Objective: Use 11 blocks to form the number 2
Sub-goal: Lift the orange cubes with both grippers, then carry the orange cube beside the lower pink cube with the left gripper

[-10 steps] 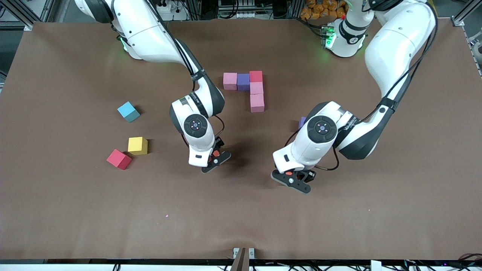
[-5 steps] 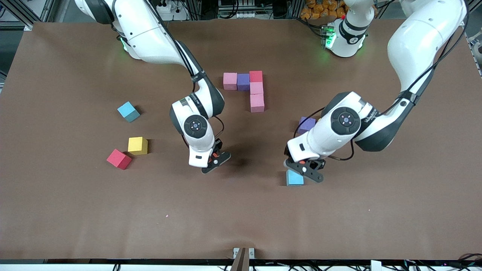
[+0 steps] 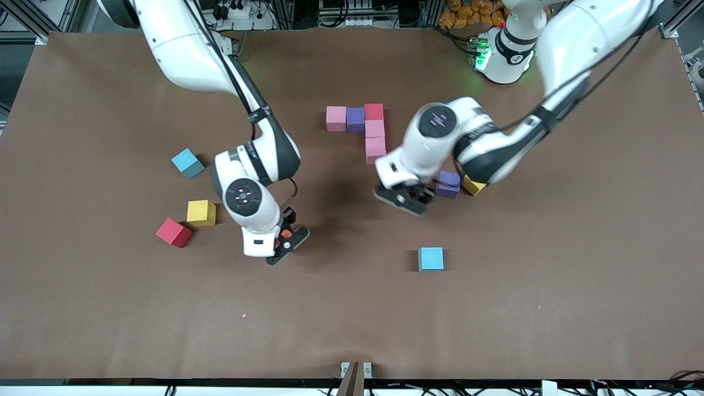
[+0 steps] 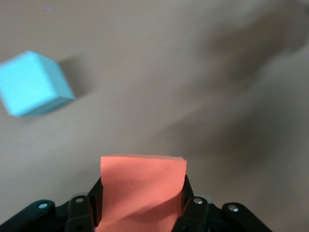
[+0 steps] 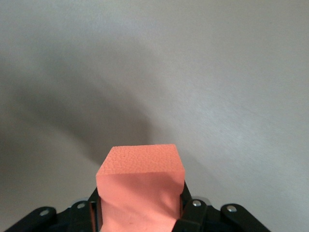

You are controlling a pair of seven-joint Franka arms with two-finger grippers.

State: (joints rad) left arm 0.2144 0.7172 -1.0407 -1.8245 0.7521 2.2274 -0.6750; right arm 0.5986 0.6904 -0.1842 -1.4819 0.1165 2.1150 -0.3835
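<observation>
A partial number 2 lies mid-table: a pink cube [image 3: 336,118], a purple cube [image 3: 356,119] and a red cube [image 3: 374,111] in a row, with two pink cubes [image 3: 375,140] below the red one. My left gripper [image 3: 410,199] is shut on an orange block [image 4: 142,186], in the air beside the lower pink cube and a loose purple cube [image 3: 448,184]. My right gripper [image 3: 283,245] is shut on another orange block [image 5: 140,186] over bare table. A light blue cube [image 3: 430,259] lies nearer the camera and shows in the left wrist view [image 4: 34,82].
A yellow cube [image 3: 473,186] sits partly under the left arm beside the loose purple one. Toward the right arm's end lie a blue-teal cube [image 3: 187,163], a yellow cube [image 3: 201,213] and a red cube [image 3: 174,232]. The brown table [image 3: 352,319] is bare along the camera's edge.
My left gripper swung from beside the light blue cube toward the pink column, uncovering that cube. My right gripper shifted toward the right arm's end with its orange block.
</observation>
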